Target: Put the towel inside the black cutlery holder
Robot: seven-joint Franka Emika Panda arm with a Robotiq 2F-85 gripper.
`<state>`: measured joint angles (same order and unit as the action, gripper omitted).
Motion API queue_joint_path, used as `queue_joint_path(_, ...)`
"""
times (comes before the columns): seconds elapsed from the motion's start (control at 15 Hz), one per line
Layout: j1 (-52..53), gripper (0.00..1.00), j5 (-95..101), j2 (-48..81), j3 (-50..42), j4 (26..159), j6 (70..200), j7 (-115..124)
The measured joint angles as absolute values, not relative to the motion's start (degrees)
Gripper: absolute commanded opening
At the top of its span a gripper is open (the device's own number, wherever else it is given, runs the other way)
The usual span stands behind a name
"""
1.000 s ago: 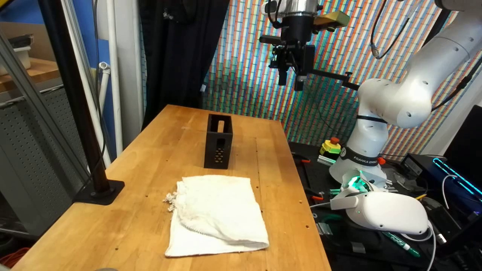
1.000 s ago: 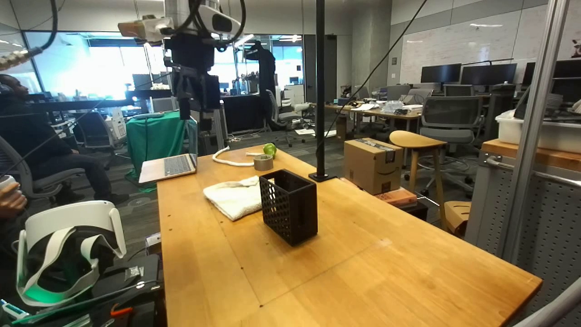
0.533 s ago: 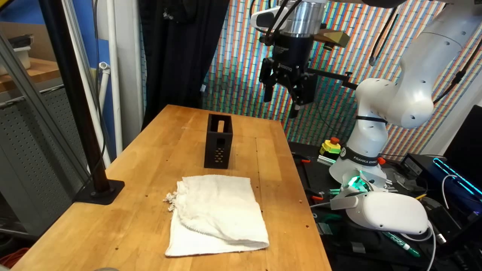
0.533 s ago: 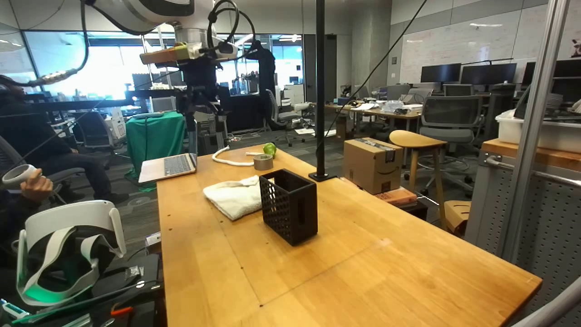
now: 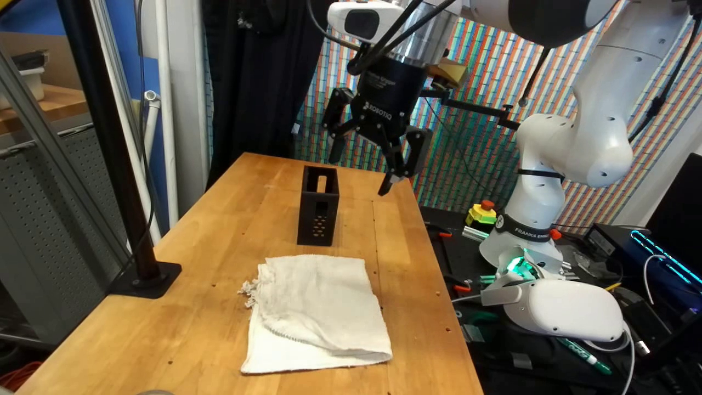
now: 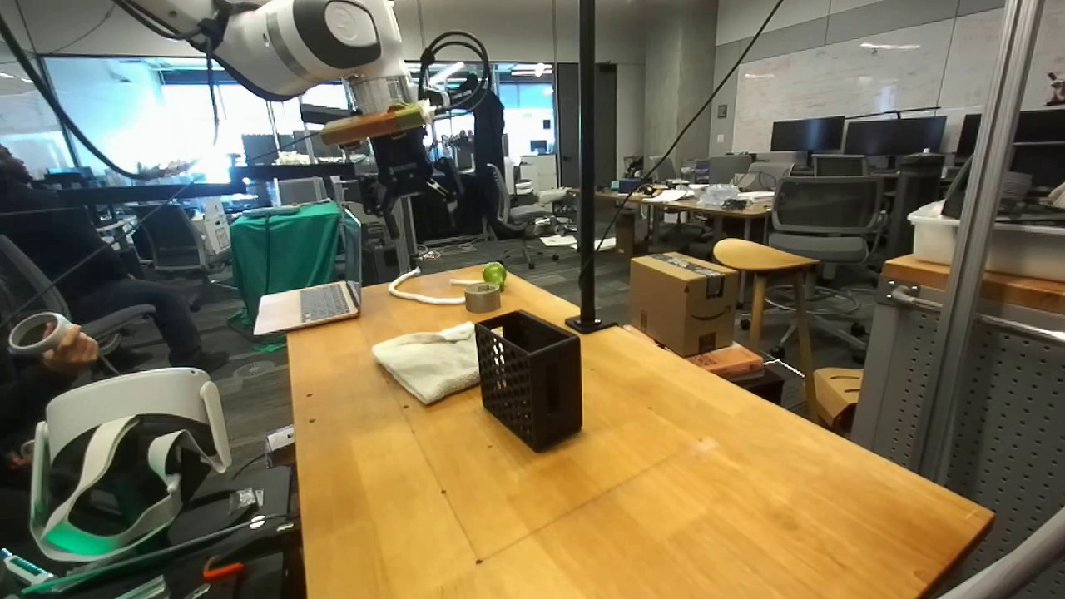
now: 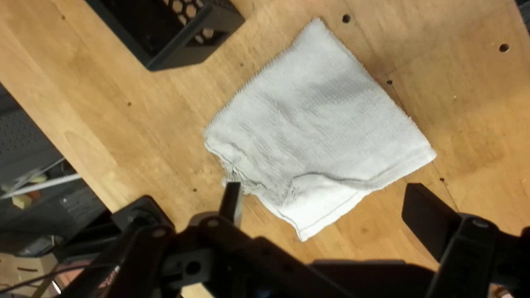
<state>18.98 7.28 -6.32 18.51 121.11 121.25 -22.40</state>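
Note:
The white towel [image 5: 321,310] lies folded flat on the wooden table, with a frayed corner; it also shows in an exterior view [image 6: 428,362] and in the wrist view [image 7: 319,120]. The black cutlery holder [image 5: 315,219] stands upright beside the towel, open at the top, with perforated sides. It partly hides the towel in an exterior view [image 6: 556,391]. Its corner shows at the top left of the wrist view [image 7: 186,58]. My gripper [image 5: 360,174] is open and empty, tilted, in the air above the table. In the wrist view its fingers [image 7: 324,185] are wide apart, with the towel beyond them.
A black pole on a base [image 5: 145,280] stands at the table's edge. A laptop [image 6: 312,306], a tape roll [image 6: 482,297], a white rope [image 6: 416,291] and a green object [image 6: 494,273] sit at one table end. A white headset [image 5: 567,310] lies beside the table.
My gripper has come lower and moved over towards the table. It has tilted and turned, and its fingers now show wider apart. Towel and holder have not moved.

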Motion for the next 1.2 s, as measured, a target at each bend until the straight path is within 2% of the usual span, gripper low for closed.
queue_joint_path(0.2, 19.4, 1.0, 5.8, -3.7, 18.5, 121.1, 125.8, -26.9)
queue_joint_path(1.2, 19.6, 1.0, 8.0, 2.8, 19.5, 121.9, 126.5, -29.4)
